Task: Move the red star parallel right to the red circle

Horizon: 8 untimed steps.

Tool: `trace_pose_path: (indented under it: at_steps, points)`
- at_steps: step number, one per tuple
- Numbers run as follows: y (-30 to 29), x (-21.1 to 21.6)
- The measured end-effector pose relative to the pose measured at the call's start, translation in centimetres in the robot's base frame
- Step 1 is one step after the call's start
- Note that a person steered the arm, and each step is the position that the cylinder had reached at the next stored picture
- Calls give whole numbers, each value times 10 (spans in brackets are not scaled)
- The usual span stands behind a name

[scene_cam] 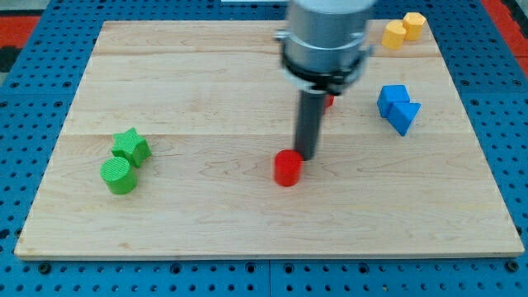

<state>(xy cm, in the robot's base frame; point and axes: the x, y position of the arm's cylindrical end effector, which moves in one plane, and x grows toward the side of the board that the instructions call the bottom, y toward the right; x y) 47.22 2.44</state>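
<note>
My tip [306, 156] touching red circle [287, 168] (upper right edge); red star [329, 101] mostly hidden behind rod.

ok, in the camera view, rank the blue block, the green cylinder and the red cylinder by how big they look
1. green cylinder, largest.
2. red cylinder, slightly smaller; it and the green one look near alike, so that order is unsure.
3. blue block.
My tip touches the red cylinder's upper right.

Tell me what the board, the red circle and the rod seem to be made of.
Board: looks like light wood, matte, with grain lines and plank seams showing.
Red circle: likely painted wood or plastic; its solid, even red colour leaves it open.
Rod: dark and smooth, perhaps metal or plastic; my tip sits just off the red circle's upper right edge. The red star is mostly hidden behind it.
</note>
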Motion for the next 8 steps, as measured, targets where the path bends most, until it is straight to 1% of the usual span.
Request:
trace_pose_path:
  at_steps: [1,2,3,4,5,6,8]
  points:
    - [-22,-46]
    - [-21,-105]
    - [-3,-137]
    - [66,-124]
    - [81,-70]
    - [75,-54]
    - [44,22]
